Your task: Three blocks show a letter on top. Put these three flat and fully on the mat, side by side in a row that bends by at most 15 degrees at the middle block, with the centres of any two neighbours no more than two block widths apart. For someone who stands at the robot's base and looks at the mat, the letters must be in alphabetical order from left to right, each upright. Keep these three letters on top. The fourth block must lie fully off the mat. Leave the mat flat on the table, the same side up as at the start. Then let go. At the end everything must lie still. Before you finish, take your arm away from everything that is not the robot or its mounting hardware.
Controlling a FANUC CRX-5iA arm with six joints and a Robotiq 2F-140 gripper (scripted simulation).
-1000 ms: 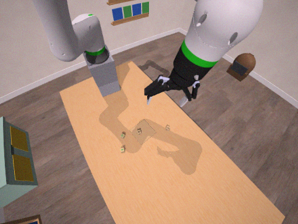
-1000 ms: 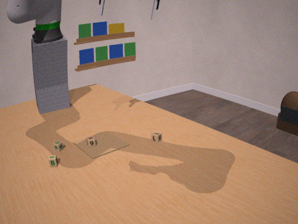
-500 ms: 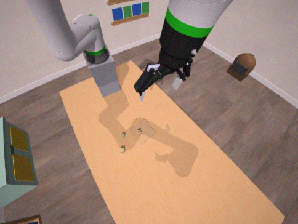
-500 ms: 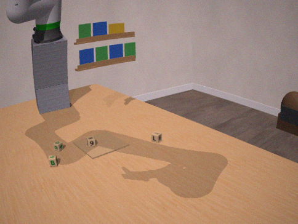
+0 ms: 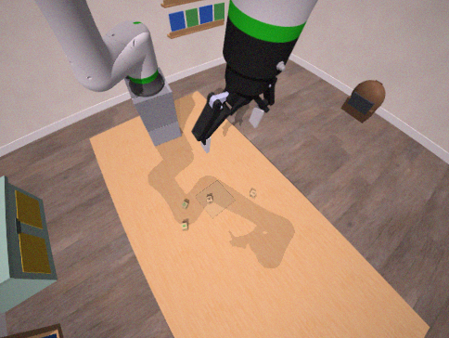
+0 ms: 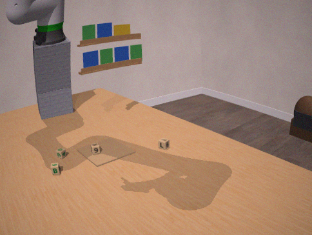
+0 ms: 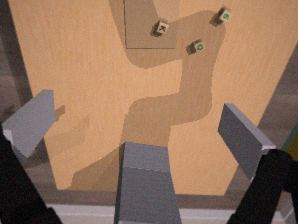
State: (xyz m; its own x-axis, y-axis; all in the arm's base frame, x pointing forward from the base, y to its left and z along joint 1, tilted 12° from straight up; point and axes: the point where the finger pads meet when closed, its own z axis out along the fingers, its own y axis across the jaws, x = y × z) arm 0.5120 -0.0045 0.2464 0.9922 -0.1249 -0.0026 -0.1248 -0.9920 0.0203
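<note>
Near the top view's centre, one pale block with black characters (image 5: 210, 199) (image 6: 95, 148) (image 7: 161, 28) sat on the thin, wood-coloured square mat (image 5: 224, 203) (image 6: 111, 155) (image 7: 137, 32); a similar block (image 5: 252, 192) (image 6: 164, 144) lay off to its right, two green-marked cubes (image 5: 185, 203) (image 6: 60, 153) to its left. The row remained unbuilt, the black gripper's (image 5: 231, 132) (image 7: 137, 114) fingers wide apart and empty.

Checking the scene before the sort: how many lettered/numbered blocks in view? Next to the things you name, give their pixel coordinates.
4. One on the mat (image 5: 226, 206) (image 6: 111, 158) (image 7: 142, 40); two off it, toward the cabinet (image 5: 50, 223); one off its opposite side. None appears hidden.
</note>
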